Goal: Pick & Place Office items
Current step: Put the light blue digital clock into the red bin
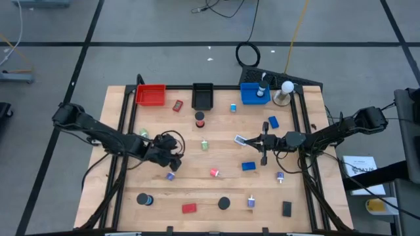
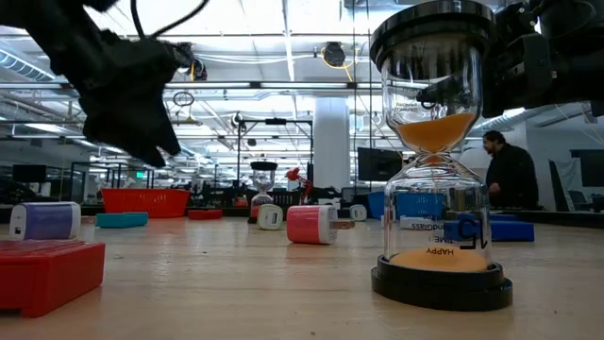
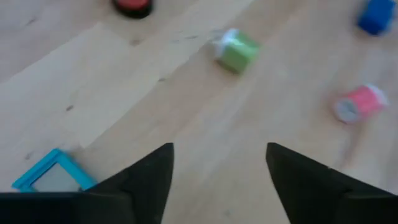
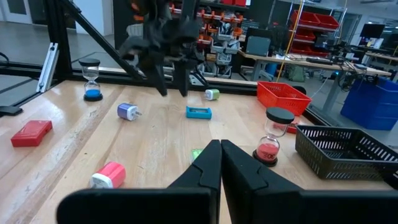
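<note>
Small office items lie scattered on the wooden table: a green piece [image 1: 205, 145] [image 3: 236, 50], a pink one [image 1: 214, 172] [image 3: 360, 102], a teal frame-shaped piece [image 3: 50, 177], a blue block [image 1: 248, 166], a purple piece [image 1: 170, 176] and a red block [image 1: 189, 208]. My left gripper [image 1: 173, 155] [image 3: 219, 158] hovers open over bare wood left of the green piece. It holds nothing. My right gripper [image 1: 252, 140] [image 4: 221, 155] is shut and empty right of centre. A small blue-and-white item [image 1: 240, 139] lies just ahead of its tips.
The red tray [image 1: 151, 95], black tray [image 1: 203, 96] and blue tray [image 1: 254, 94] stand along the far edge, beside a white ball lamp [image 1: 287, 87]. Hourglasses stand about the table; one with orange sand [image 2: 439, 151] is near the front edge. A person [image 2: 510, 175] stands beyond the table.
</note>
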Robot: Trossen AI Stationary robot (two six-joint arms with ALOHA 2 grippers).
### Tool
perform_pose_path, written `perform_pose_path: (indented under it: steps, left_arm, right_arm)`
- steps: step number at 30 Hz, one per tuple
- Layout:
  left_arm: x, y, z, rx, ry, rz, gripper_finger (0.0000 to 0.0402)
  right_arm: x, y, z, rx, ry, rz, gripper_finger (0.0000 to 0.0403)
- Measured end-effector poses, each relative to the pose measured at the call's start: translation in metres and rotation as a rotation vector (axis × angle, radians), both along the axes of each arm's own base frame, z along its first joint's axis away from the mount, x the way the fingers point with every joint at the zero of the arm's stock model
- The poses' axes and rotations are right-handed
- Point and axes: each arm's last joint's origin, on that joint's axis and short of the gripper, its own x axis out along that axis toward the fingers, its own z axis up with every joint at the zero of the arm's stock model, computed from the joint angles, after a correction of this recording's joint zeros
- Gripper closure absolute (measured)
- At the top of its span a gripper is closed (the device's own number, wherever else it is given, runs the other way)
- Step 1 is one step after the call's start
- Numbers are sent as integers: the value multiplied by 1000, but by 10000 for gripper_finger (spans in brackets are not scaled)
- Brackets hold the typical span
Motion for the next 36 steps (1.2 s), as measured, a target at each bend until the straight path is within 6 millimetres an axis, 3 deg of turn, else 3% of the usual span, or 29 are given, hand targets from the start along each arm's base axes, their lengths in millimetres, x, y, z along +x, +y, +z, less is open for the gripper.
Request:
perform_pose_path:
  steps: [6, 15, 18, 30, 36]
  left_arm:
    - [-1, 12, -10, -33, 80, 107, 114]
    - [-10, 22, -9, -94, 178, 116, 163]
    - [-9, 23, -10, -98, 183, 120, 163]
    - [-19, 31, -17, -92, 302, 206, 50]
    - [-26, 37, -26, -67, 313, 274, 38]
  right_arm:
    - [0, 0, -1, -1, 6, 0, 399]
    - [0, 0, -2, -10, 19, 0, 399]
    - [0, 0, -2, -3, 17, 0, 399]
    - [0, 0, -1, -2, 15, 0, 399]
    - [0, 0, -1, -2, 15, 0, 399]
